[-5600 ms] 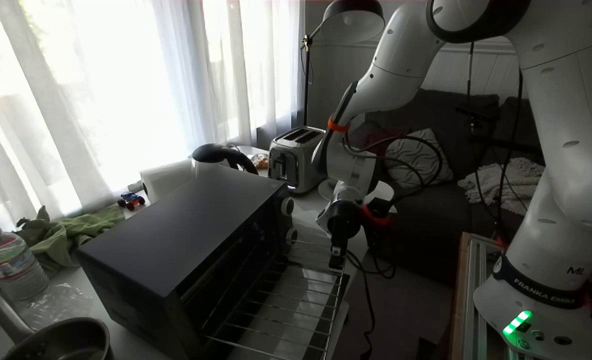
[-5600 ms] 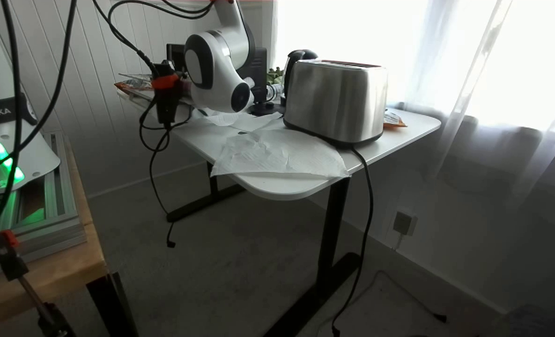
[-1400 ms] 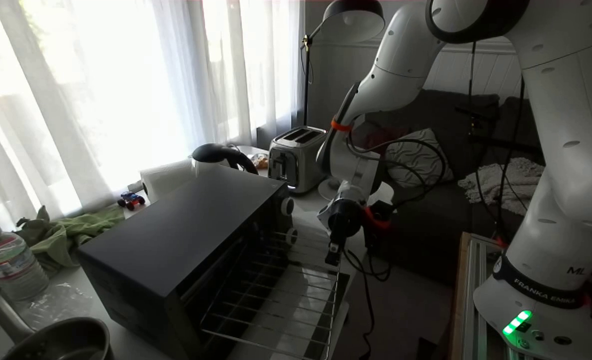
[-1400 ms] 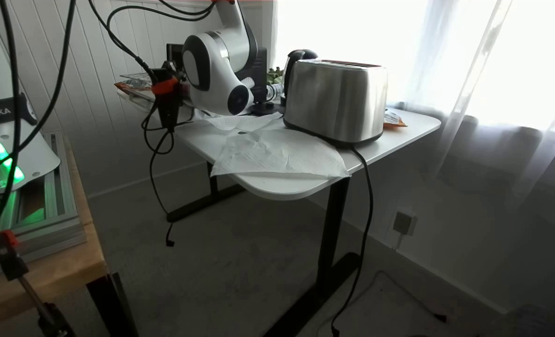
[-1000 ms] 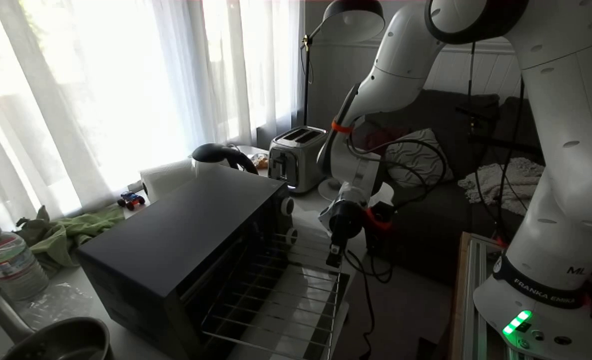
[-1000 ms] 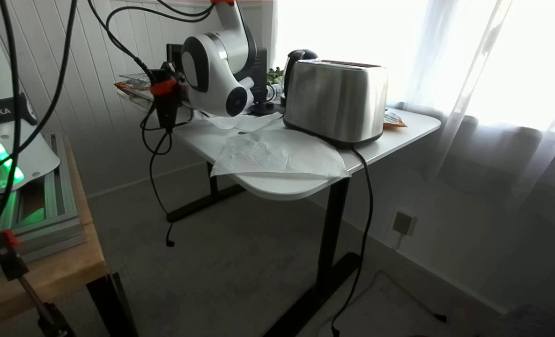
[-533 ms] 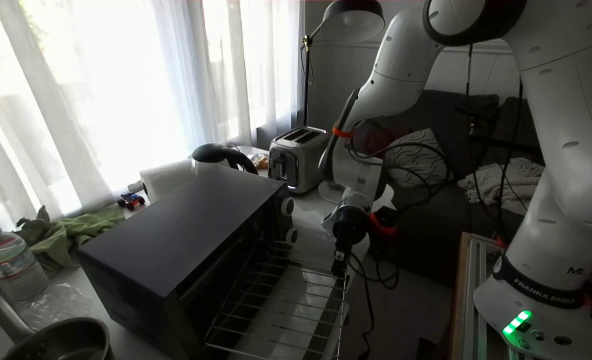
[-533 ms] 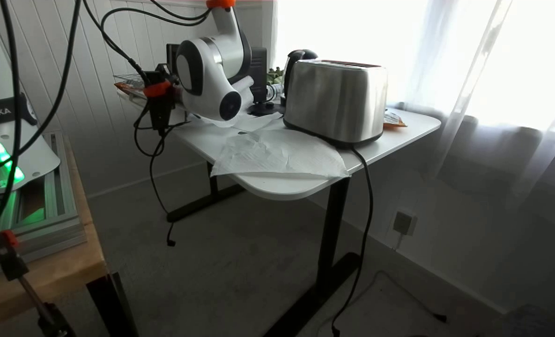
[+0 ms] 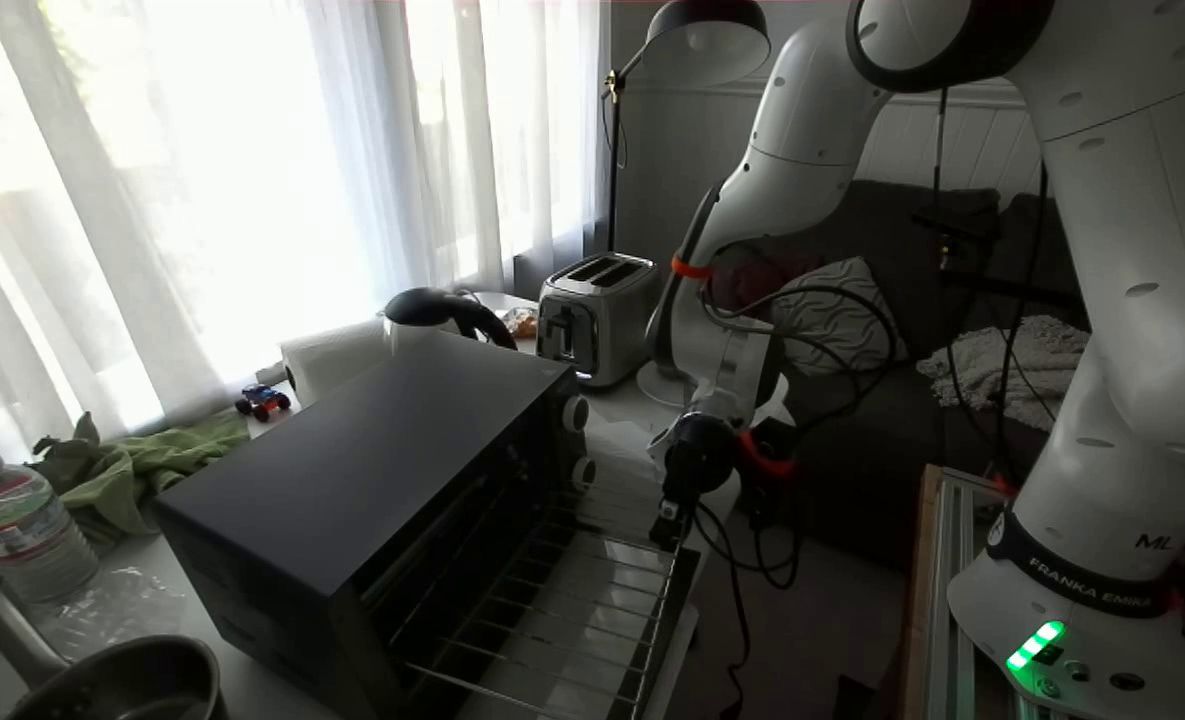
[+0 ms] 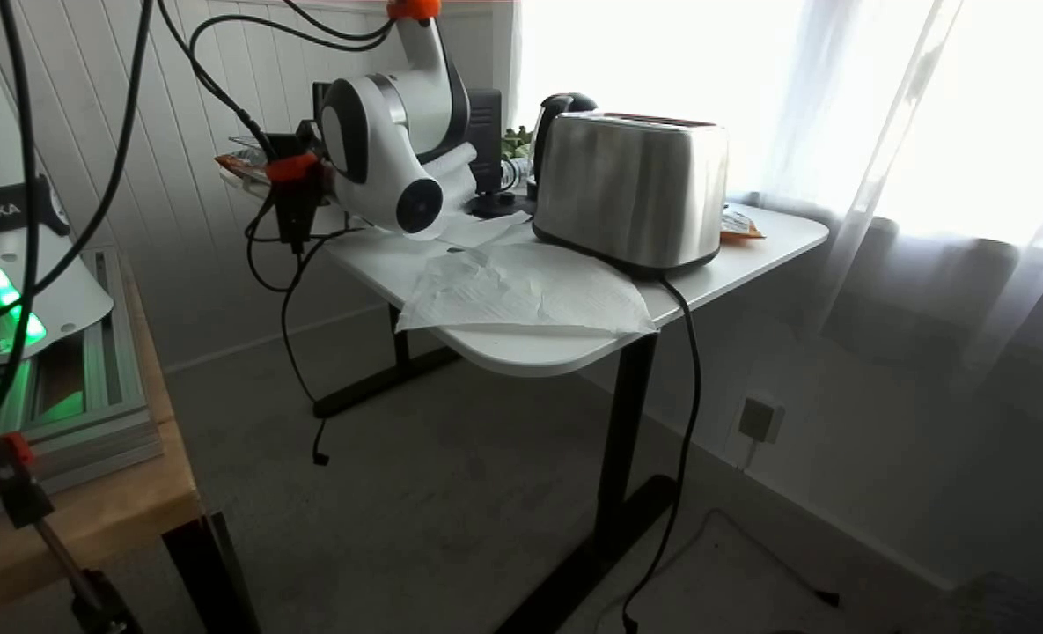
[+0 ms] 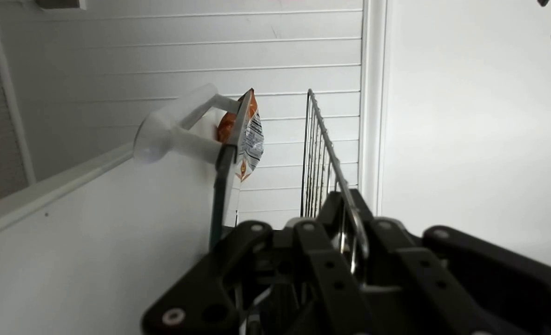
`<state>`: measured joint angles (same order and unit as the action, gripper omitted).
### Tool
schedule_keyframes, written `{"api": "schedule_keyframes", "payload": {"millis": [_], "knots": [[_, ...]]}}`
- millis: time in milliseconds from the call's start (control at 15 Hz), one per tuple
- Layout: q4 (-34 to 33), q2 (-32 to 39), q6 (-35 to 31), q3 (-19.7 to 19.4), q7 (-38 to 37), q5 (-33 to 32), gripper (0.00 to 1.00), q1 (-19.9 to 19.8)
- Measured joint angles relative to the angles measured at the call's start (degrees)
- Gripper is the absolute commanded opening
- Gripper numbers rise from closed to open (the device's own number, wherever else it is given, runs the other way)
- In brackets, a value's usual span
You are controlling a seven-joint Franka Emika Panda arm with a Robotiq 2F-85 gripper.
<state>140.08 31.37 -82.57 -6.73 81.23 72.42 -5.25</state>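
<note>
Shifting one wire rack [image 11: 329, 148] slightly back toward one toaster oven [image 9: 362, 460] since half a second ago. Pinching the rack's outer bar between two nearly closed fingers [image 11: 316, 246] of one gripper [image 9: 664, 535], near the robot-side edge of the white table [image 10: 530, 350]. Leaving the rack jutting above one lowered door [image 11: 221, 193], apparently with its inner end inside the oven, too dark to settle. Counting two pale knobs [image 9: 574, 412], one toaster [image 10: 627, 194] between two rounded table corners, plus one bottle [image 9: 24, 525] and one pan [image 9: 102, 675].
</note>
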Motion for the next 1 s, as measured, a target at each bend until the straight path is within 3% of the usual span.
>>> {"api": "schedule_keyframes", "payload": {"millis": [1000], "knots": [[3.27, -1.07, -1.39, -0.29, -1.1, 5.45, 0.02, 0.08]]}}
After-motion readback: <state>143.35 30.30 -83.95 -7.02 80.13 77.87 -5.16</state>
